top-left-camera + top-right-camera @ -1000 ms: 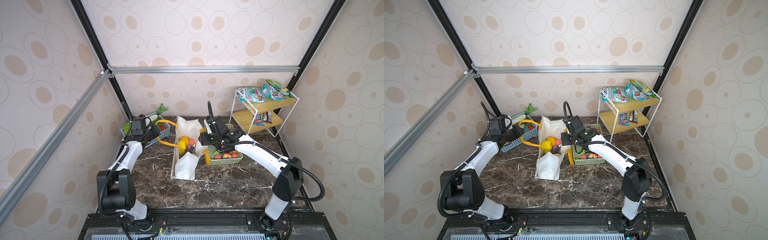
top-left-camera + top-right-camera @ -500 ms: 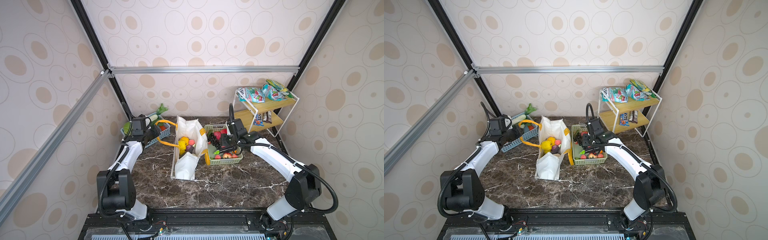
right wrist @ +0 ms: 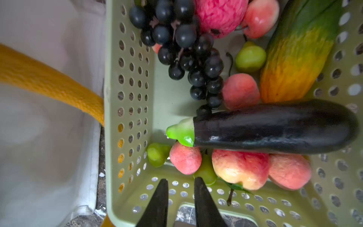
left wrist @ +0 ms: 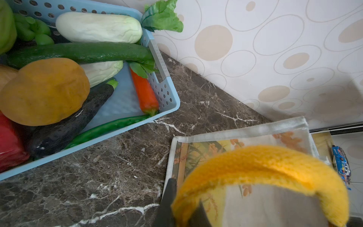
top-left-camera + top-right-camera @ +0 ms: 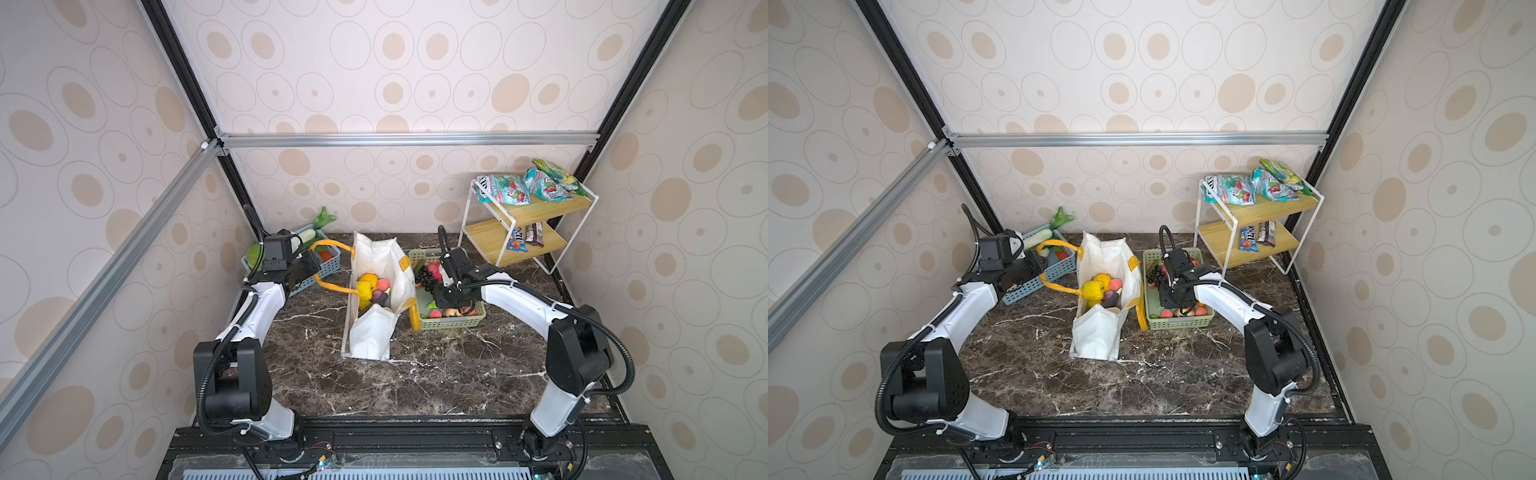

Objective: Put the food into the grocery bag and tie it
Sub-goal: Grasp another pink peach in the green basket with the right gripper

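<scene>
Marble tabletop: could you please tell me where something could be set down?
Bare: the wide stretch of dark marble tabletop in front of the cream fabric grocery bag. Crowded: the back row of blue lattice basket, bag, green lattice basket and white wire rack.

Snack packets (image 5: 503, 194) atop wooden shelf (image 5: 486, 240)

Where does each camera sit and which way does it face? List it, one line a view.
Top views: high at the front, looking down and back over the marble table; left arm and right arm show whole, grocery bag between them.
Left wrist: on the left arm, looking past its jaws, shut on the bag's yellow handle, toward the blue basket.
Right wrist: on the right arm, looking down past its open, empty jaws into the green basket.
Shared: right wrist and top views both show the green basket's black grapes.
</scene>
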